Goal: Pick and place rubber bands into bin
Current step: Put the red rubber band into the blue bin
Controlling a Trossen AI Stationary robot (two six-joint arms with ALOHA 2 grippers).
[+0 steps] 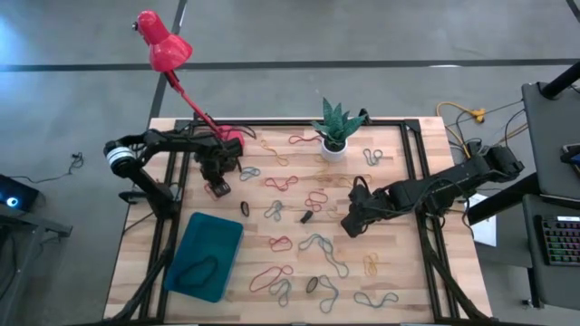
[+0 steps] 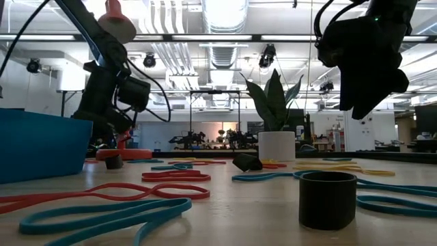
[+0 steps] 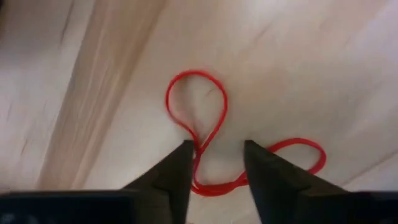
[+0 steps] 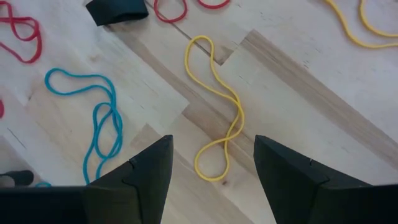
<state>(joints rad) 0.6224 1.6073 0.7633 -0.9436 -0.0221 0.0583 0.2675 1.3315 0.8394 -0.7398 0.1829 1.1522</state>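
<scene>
Red band [image 3: 205,134] — thin, floppy loop, light, flat on the table [image 3: 298,56] near the lamp base [image 1: 231,140]. Left gripper [image 3: 216,155]: fingers straddle its pinched waist, not yet clenched on it; likeliest hold is that crossing. Right gripper [image 4: 211,168]: fingers spread, empty, above a yellow band [image 4: 219,118]. Bin [image 1: 207,255] — front left.

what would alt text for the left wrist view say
The left gripper is down at the pale wooden table, its two dark fingers standing apart on either side of a thin red rubber band. The band lies twisted into a figure of eight, one loop ahead of the fingertips.
</scene>
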